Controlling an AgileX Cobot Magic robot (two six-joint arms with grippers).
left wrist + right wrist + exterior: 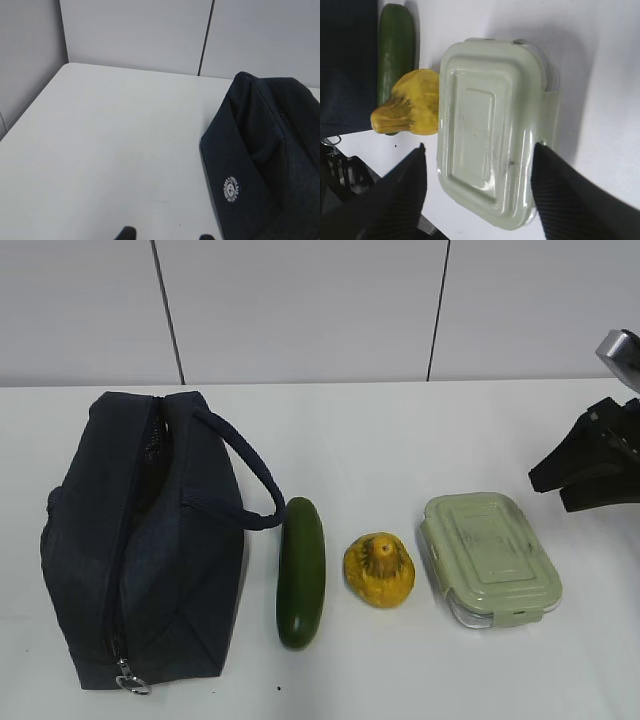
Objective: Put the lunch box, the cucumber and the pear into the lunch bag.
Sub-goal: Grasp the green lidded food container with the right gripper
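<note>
The dark navy lunch bag (140,540) lies at the left of the table, with its ring pull (131,680) at the near end. The cucumber (301,571), the yellow pear (379,569) and the lunch box (489,558) with its sage-green lid lie in a row to its right. My right gripper (548,492) is open and empty, above and right of the lunch box. In the right wrist view its fingers stand either side of the lunch box (492,130). My left gripper (167,236) is open and empty over bare table, left of the bag (265,165).
The white table (400,440) ends at a grey panelled wall (300,310) behind. The right wrist view also shows the pear (412,110), the cucumber (396,50) and the bag's side (345,65). The bag's looped handle (250,475) arches toward the cucumber.
</note>
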